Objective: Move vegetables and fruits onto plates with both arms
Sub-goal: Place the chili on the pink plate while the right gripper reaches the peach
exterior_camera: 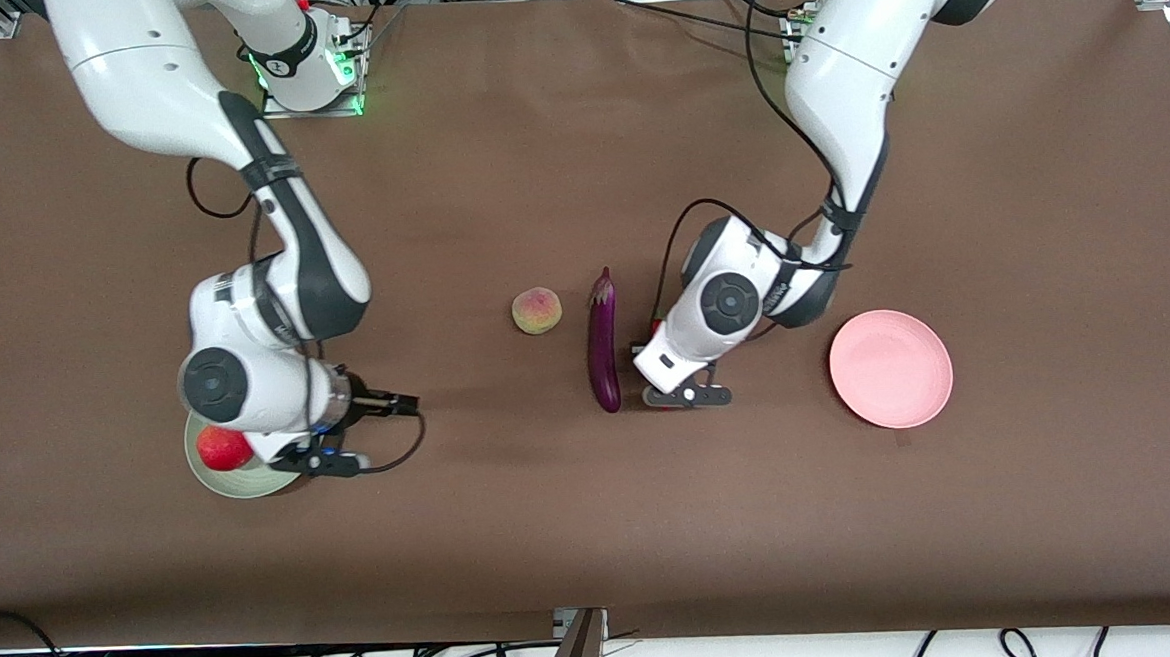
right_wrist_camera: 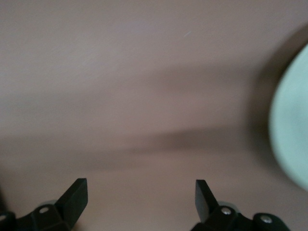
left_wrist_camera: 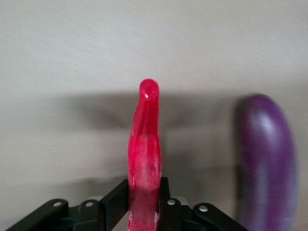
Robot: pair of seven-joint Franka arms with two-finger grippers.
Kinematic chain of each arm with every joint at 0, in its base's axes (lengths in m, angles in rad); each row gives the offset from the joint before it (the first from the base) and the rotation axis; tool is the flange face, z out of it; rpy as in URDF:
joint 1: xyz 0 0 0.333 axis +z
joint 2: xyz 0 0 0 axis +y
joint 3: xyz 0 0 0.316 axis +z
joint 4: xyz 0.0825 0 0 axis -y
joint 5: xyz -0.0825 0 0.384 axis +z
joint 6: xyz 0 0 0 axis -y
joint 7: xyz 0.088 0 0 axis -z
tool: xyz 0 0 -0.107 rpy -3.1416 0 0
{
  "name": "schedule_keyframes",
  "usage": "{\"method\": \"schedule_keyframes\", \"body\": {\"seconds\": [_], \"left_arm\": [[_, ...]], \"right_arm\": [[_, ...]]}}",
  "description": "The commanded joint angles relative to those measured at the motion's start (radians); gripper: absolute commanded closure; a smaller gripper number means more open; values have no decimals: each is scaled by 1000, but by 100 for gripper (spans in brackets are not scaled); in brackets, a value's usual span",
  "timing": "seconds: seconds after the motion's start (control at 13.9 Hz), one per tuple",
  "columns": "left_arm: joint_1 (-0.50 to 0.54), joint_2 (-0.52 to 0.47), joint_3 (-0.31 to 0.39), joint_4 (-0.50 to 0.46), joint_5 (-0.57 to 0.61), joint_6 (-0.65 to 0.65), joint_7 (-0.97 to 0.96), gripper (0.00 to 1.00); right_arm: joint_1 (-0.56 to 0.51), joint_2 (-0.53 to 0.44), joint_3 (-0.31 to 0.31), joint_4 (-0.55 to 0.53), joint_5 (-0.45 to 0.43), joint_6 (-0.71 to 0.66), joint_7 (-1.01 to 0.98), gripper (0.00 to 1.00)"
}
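Two grippers busy: left gripper [left_wrist_camera: 143, 202] clamped on chili pepper [left_wrist_camera: 144, 144] mid-table, just beside eggplant [exterior_camera: 603, 343], probably bound for pink plate [exterior_camera: 890, 368]. Right gripper [right_wrist_camera: 142, 192] jaws apart beside green plate [exterior_camera: 214, 470] holding pomegranate [exterior_camera: 223, 448]. Peach [exterior_camera: 536, 310] waits mid-table.

Pomegranate [exterior_camera: 223, 448] on plate [exterior_camera: 214, 478]; peach [exterior_camera: 536, 311] beside eggplant [exterior_camera: 603, 340]

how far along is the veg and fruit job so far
Done: the pomegranate lies on the green plate, with the open right tool beside that plate. In hand: the left tool has its fingers against the chili, next to the eggplant. Left: peach and eggplant lie on the table; the pink plate holds nothing.
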State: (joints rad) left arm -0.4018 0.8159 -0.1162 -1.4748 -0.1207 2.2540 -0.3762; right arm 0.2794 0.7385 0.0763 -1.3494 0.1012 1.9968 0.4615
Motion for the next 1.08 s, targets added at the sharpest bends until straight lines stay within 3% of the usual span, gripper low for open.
{"method": "schedule_keyframes", "body": {"seconds": [0.0,0.14,0.29,0.5,0.58,0.72,1.01], "left_arm": [[105,-150,-10,-16,13,-208,170,100],[208,-202,-8,-21,13,-350,340,100],[332,-208,-5,-25,42,-378,610,100],[445,-186,-7,-74,47,-407,695,100],[452,-164,-7,-81,46,-407,694,74],[484,-109,-7,-65,23,-390,703,0],[499,-129,-39,-30,-59,-436,697,0]], "right_arm": [[108,-5,-9,-8,11,3,165,1],[170,9,-9,-10,11,19,221,1],[219,24,-9,-11,11,28,227,1],[271,38,-9,-11,11,42,343,1],[283,41,-10,-11,11,46,350,1],[291,58,-9,-11,9,46,344,1],[325,76,-10,-23,9,48,345,1]]}}
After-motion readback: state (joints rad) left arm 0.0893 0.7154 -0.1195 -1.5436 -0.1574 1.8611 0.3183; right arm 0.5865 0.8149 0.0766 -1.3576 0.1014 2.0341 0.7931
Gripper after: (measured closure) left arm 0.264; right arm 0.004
